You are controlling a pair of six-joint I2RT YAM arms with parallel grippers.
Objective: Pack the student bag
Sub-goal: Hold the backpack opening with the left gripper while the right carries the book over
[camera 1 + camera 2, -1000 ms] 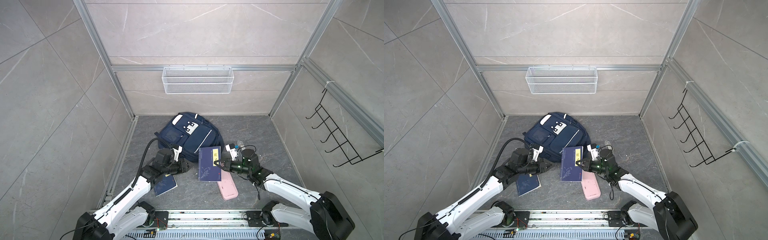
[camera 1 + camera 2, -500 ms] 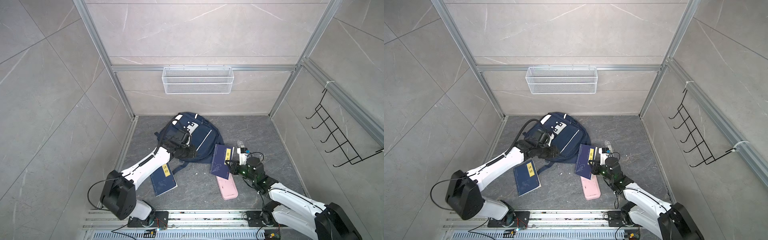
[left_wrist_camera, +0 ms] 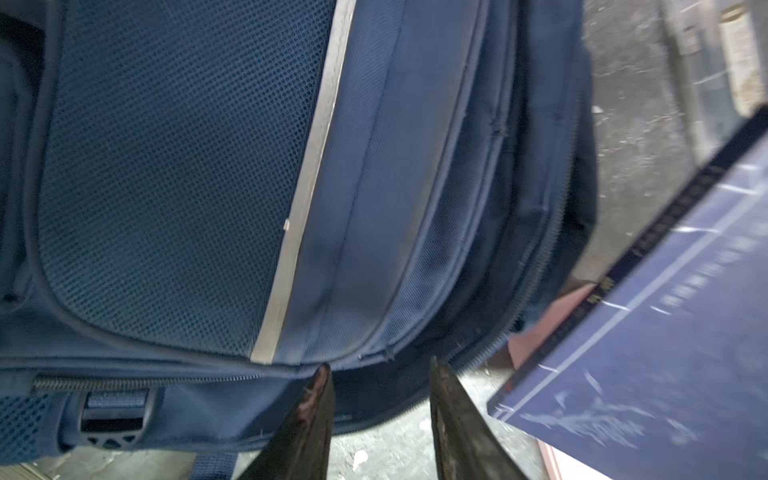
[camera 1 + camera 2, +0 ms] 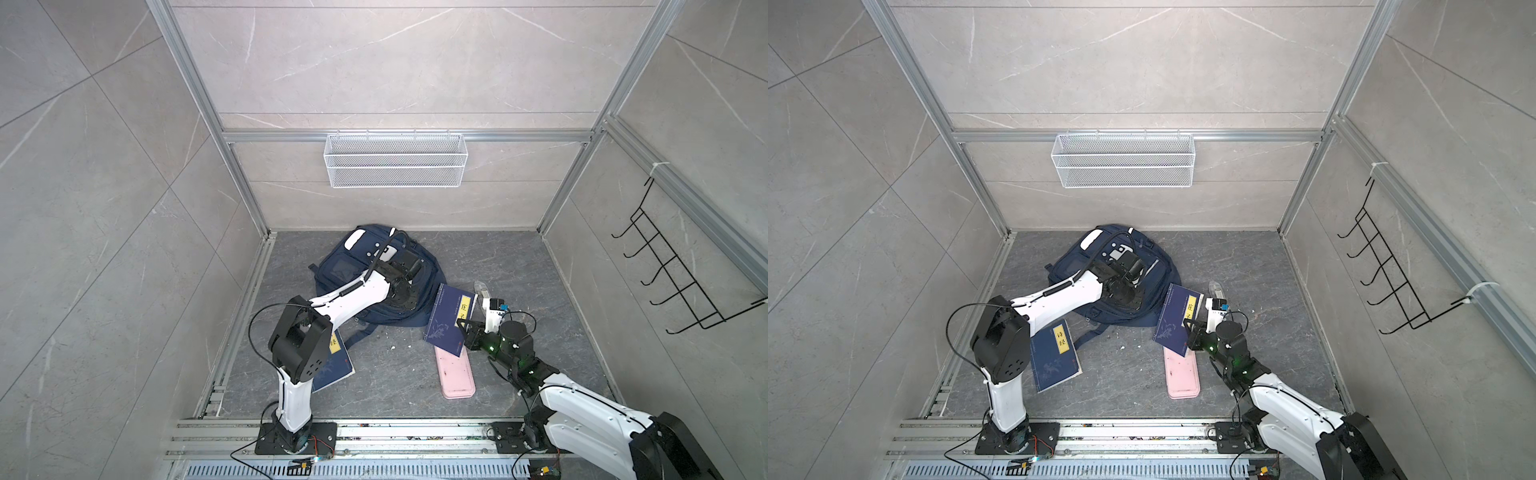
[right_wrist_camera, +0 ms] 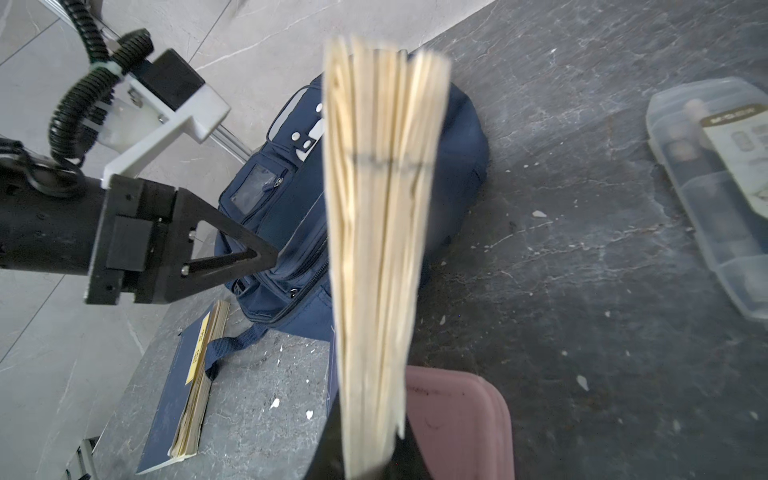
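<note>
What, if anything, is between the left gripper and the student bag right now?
Nothing visible. The left gripper is at the zip edge of the student bag, jaws apart, with only bag fabric ahead. The book in the right gripper sits off beside the bag, not between them.

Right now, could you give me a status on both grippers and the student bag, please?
Left gripper open at zip edge of student bag. Right gripper shut on blue book, tilted beside it. Pink case beneath book.
</note>
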